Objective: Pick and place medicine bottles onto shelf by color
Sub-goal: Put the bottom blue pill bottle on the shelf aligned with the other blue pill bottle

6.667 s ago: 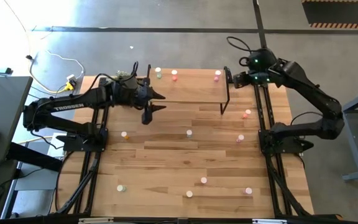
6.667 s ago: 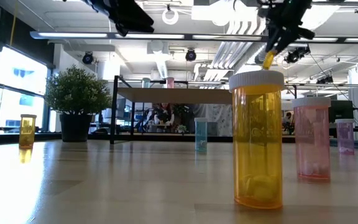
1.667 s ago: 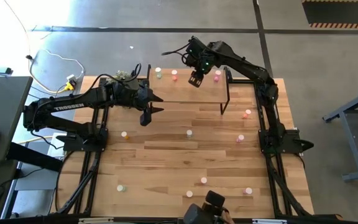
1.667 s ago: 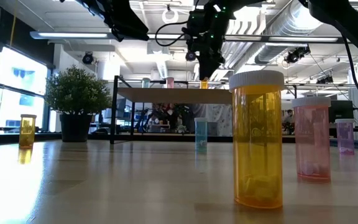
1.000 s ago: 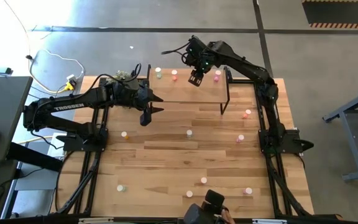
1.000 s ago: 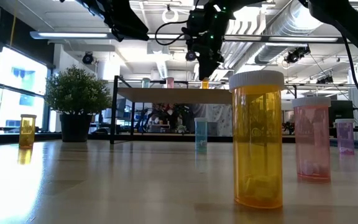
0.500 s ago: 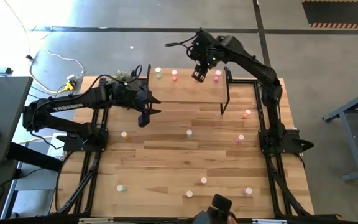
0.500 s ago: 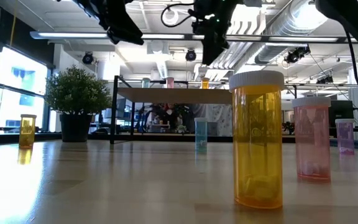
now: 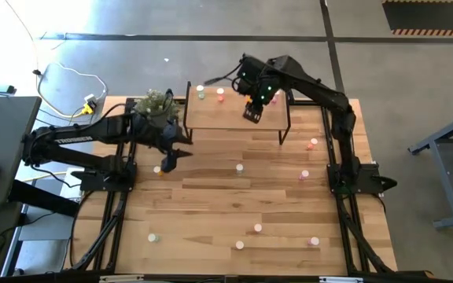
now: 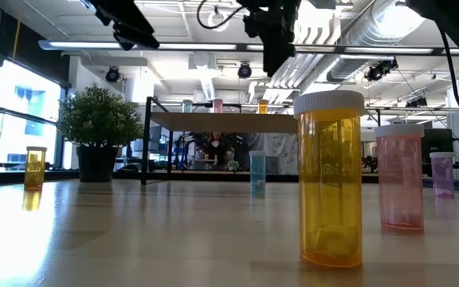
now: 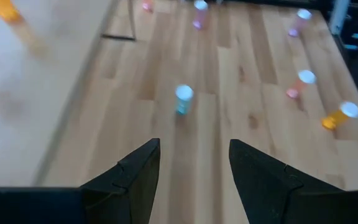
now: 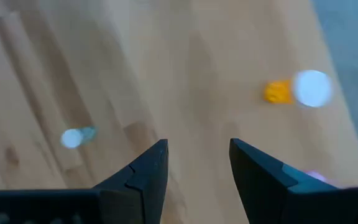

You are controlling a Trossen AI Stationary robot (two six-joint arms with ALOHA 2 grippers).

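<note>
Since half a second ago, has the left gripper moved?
Yes. The left gripper has moved away from the shelf, toward the orange bottle on the table.

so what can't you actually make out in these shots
- High view: any labels on the bottles on the shelf near the right gripper; too small.
- Low view: both grippers; cut off by the top edge.
- Right wrist view: the orange bottle and its label; blurred.
- Left wrist view: the pale bottle ahead of the left gripper; blurred.
</note>
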